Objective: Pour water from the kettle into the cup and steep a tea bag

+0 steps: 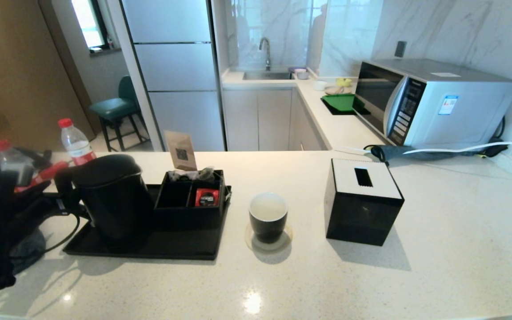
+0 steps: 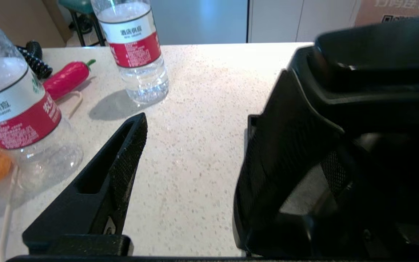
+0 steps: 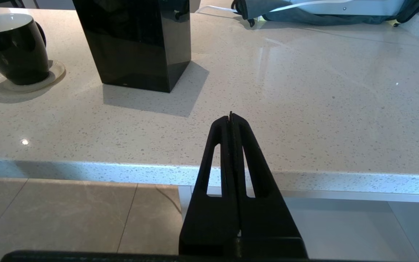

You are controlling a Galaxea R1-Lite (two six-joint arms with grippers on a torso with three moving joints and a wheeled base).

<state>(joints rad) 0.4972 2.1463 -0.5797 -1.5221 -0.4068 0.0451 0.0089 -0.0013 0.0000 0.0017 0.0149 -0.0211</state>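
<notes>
The left pincer (image 2: pixel 195 153) is barely told apart in the head view, lost in a dark mass at the picture's left edge that also covers the kettle's (image 1: pixel 111 195) handle. In the left wrist view the kettle fills the corner and is cut off, one finger (image 2: pixel 286 153) dark against it, so contact cannot be judged. The near bottle (image 2: pixel 13 109) is cropped. The right pincer (image 3: pixel 231 118) is outside the head view. The cup's (image 1: pixel 268 217) contents are unclear, and a red tea bag packet can be made out in one of the tray's compartments (image 1: pixel 189 195).
</notes>
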